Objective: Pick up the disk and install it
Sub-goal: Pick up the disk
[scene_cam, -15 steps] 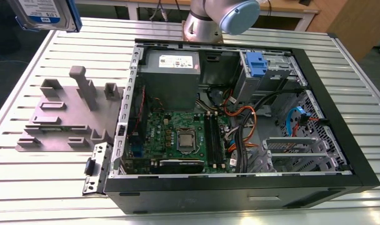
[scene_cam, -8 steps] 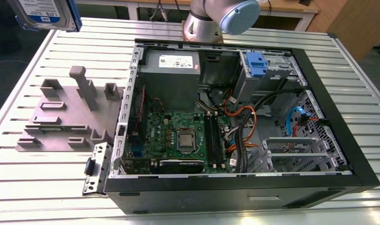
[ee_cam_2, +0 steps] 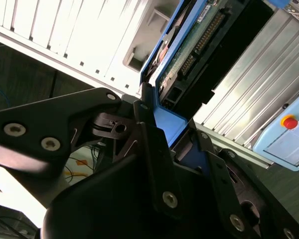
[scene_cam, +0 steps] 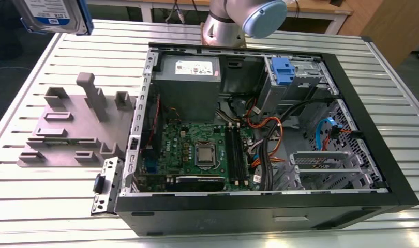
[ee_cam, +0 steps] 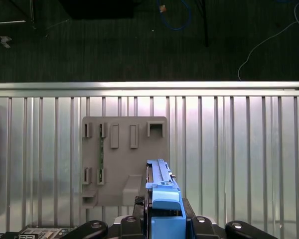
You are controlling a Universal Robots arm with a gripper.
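A slatted metal table (scene_cam: 44, 206) fills the exterior view, with an open computer case (scene_cam: 265, 209) in the middle of it and a grey fixture (scene_cam: 64, 139) just beside the case on the exterior view's left. The disk (scene_cam: 54, 14) hangs in the air well apart from the case, past its far corner on the exterior view's left. It is cut by the frame edge, so its grasp cannot be made out here. The arm (scene_cam: 248, 18) stands just behind the case. A blue bracket (scene_cam: 282, 70) sits in a bay inside the case, and cables make the other bays hard to read. In the second wrist view the gripper (ee_cam_2: 172, 127) has its black fingers (ee_cam_2: 152, 144) closed on the blue end of the disk (ee_cam_2: 194, 45), board side showing. The far end runs out of frame, and the contact faces are hidden by the fingers. A pendant (ee_cam_2: 286, 132) lies in the background. In the first wrist view the disk (ee_cam: 159, 181) is edge-on above the fixture (ee_cam: 124, 149), clamped at its near end, with dark floor (ee_cam: 139, 45) beyond the table. The pick looks done and the carry is in hand. Judging by the task, the install calls for squaring the carrier with a free bay in the case, and which bay that is cannot be told.
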